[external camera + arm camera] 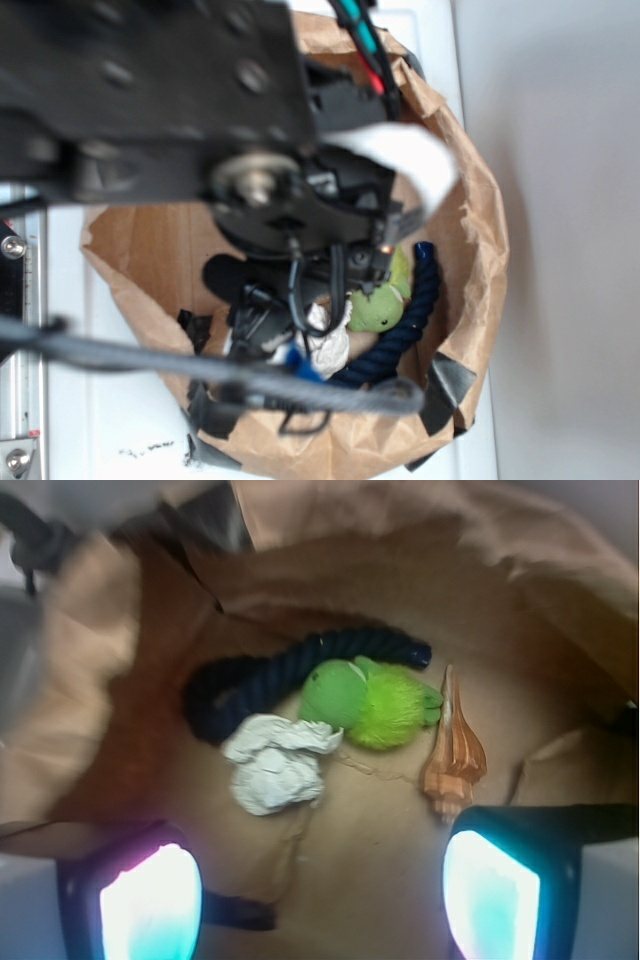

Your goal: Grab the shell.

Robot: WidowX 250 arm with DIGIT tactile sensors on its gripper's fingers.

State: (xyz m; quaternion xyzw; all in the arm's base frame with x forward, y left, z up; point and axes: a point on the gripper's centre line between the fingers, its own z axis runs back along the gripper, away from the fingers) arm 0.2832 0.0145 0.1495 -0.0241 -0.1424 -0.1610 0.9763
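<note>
We find bare bag floor (370,850) open below the paper ball (275,763) and left of the shell (455,750). The green toy (370,702) sits just beside the shell's tip; the rope (270,680) lies behind it. Bag walls (90,680) crowd in on every side.

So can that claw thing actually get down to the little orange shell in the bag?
Probably yes. The shell lies uncovered on the bag floor, beside the green toy but apparently not under it. The open fingers sit above it, though off-centre, so the gripper would likely shift sideways first.
</note>
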